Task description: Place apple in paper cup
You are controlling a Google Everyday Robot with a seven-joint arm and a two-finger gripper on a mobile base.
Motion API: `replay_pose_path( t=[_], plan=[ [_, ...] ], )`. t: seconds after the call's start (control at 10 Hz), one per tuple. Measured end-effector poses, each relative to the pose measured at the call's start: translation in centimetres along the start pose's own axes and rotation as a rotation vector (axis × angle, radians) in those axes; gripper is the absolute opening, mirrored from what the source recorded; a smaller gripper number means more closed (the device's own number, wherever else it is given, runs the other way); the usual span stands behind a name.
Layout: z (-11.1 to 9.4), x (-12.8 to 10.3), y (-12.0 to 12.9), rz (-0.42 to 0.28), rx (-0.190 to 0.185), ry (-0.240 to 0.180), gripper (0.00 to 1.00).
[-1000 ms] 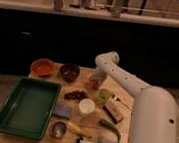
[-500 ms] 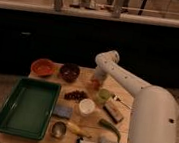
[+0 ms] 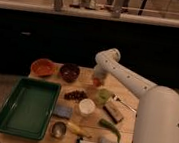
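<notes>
We judged the grasp in hand: our claw [image 3: 98,75] hung at the small round red-orange apple [image 3: 98,82] mid-frame above the wooden desk [image 3: 85,78], clamped or not we could not tell, and next needed a carry down-frame to the white paper cup [image 3: 86,106].

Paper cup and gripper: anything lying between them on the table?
In the camera view, only a narrow strip of bare table separates the gripper, farther back, from the paper cup; a dark cluster and a green item flank it.
</notes>
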Motion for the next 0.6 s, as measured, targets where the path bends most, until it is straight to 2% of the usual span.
replay_pose_path(
  t=[0.3,0.6],
  plan=[
    [-1.4,0.1,-0.3,-0.003,0.017,0.016,0.00],
    [-2.6,0.0,-0.7,0.000,0.032,0.013,0.00]
  ],
)
